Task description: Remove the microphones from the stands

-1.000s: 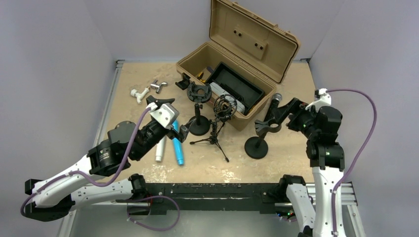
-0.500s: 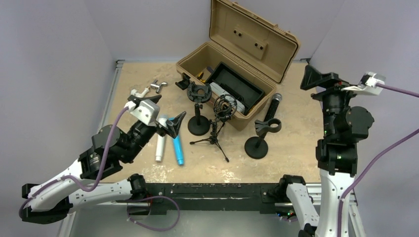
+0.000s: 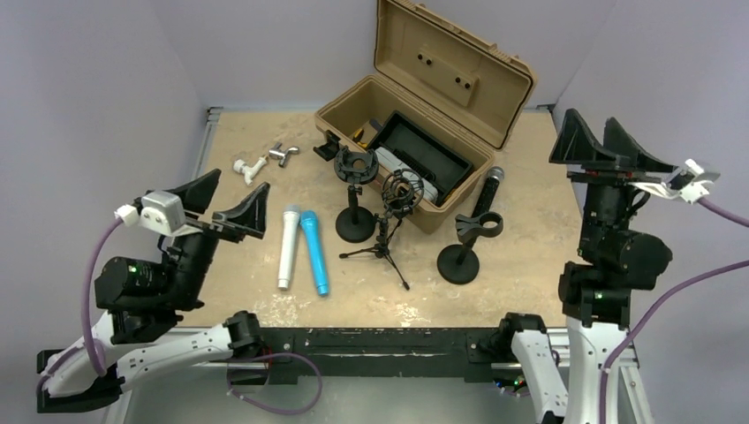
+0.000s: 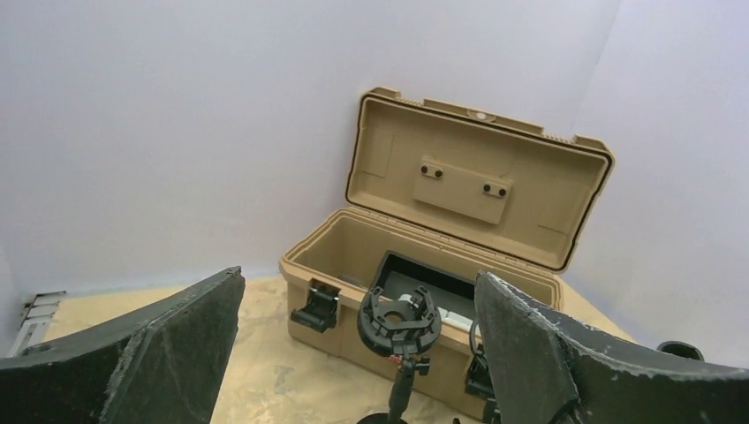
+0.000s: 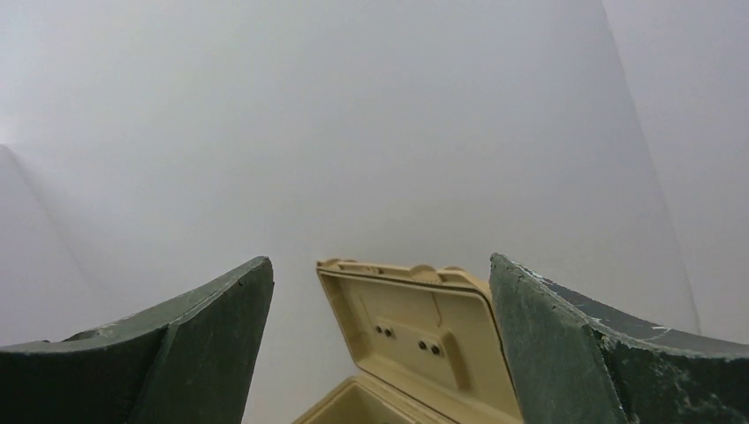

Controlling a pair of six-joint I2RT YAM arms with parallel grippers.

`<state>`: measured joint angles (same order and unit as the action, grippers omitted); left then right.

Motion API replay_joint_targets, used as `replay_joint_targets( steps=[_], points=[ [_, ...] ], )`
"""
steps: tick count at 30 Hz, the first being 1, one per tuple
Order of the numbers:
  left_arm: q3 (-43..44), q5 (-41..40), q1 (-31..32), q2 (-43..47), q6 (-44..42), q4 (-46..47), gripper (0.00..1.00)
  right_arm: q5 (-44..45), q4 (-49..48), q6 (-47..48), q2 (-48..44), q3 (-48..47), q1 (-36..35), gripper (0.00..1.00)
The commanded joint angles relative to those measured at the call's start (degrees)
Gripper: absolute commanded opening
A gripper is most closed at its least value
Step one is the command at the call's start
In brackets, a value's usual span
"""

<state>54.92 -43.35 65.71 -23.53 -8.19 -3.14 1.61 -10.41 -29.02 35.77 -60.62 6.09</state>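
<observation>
jaws released, black microphone (image 3: 487,193) out of its stand (image 3: 459,261)

the tan toolbox (image 4: 477,203) stands open, framed between your left fingers (image 4: 168,353); only its lid shows between your right fingers (image 5: 601,353). your left gripper (image 3: 225,201) and right gripper (image 3: 605,146) are held high, jaws spread, grasping nothing. the black microphone lies on the table behind its stand, left of the right fingers and well apart. a white mic (image 3: 287,247) and blue mic (image 3: 313,252) lie side by side, right of the left fingers.

Robot lab, plain-walled test table (image 3: 517,238)
</observation>
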Motion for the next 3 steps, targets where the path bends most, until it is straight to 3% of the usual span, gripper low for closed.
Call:
replay_joint_targets(
  steps=[1,3],
  points=[
    [-1.58,-3.47,0.2,2.6,-2.72,3.83,1.0,-0.9,-7.15,-0.29,-1.85,3.69,-2.76,0.9],
    [-1.65,-3.69,0.16,3.38,-4.28,4.86,1.0,-0.97,-7.9,0.04,-2.55,5.13,-3.59,0.91]
  ],
)
